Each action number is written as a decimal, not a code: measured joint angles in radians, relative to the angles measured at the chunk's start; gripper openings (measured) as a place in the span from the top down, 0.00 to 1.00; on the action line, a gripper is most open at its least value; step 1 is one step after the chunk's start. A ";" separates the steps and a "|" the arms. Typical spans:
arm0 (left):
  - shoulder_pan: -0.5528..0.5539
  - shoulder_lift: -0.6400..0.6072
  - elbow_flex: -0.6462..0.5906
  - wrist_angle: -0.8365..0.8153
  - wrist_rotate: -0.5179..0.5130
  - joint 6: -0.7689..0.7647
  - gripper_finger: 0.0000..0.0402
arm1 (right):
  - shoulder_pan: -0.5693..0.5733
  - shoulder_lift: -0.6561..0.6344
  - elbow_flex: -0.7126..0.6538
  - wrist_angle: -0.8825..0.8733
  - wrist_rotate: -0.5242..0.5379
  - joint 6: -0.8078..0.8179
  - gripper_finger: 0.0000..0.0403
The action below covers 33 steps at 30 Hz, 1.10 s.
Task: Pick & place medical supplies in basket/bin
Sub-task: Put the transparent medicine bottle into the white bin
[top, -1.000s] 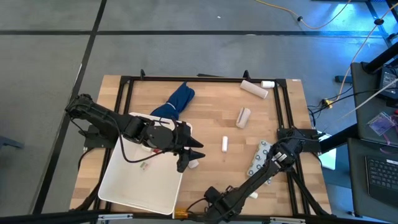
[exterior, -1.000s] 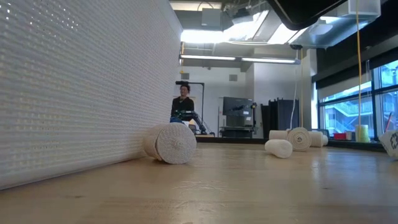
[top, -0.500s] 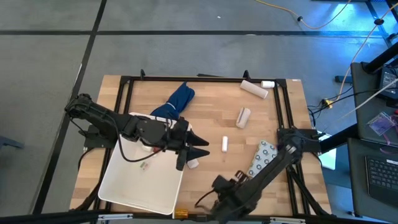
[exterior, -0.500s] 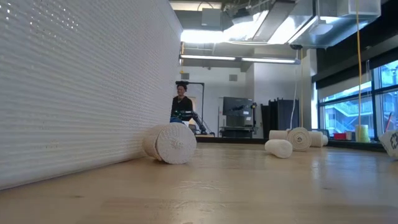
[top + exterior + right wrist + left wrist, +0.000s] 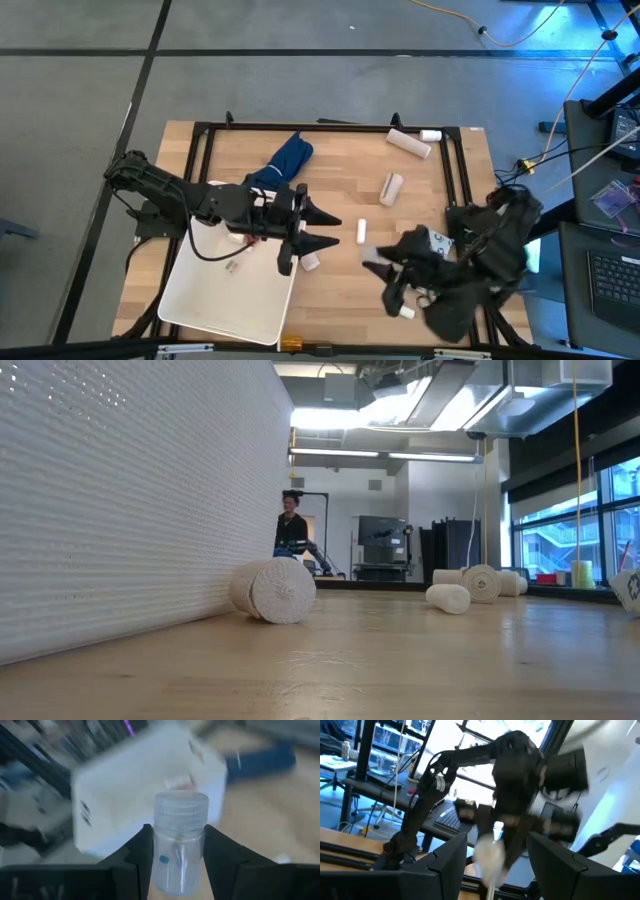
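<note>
Gripping a clear bottle [image 5: 177, 847]; left jaws open.

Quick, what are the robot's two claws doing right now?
Left gripper: open, holding nothing.
Right gripper: closed on a clear plastic bottle.

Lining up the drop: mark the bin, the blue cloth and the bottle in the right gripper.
bin [image 5: 215, 300]: high view, bare floor.
blue cloth [image 5: 288, 158]: high view, middle of the bundle.
bottle [image 5: 180, 847]: right wrist view, clear body between the right gripper's fingers.
</note>
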<state>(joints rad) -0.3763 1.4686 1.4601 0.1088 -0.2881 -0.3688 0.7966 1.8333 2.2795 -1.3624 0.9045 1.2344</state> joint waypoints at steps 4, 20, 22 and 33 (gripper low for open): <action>0.000 0.000 0.000 -0.014 0.002 0.027 0.50 | -0.019 -0.040 0.000 0.275 0.071 -0.363 0.66; -0.003 0.001 0.000 0.062 0.110 0.237 0.50 | -0.159 -0.042 0.000 0.767 -0.068 -1.029 0.66; -0.003 0.001 0.000 0.080 0.106 0.240 0.50 | -0.173 -0.040 -0.006 0.770 -0.095 -1.025 0.66; -0.003 0.002 0.000 0.146 0.114 0.245 0.50 | -0.196 -0.040 -0.044 0.761 -0.117 -0.976 0.66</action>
<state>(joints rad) -0.3790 1.4708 1.4597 0.2552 -0.1738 -0.1234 0.6010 1.7935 2.2353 -0.6018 0.7872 0.2581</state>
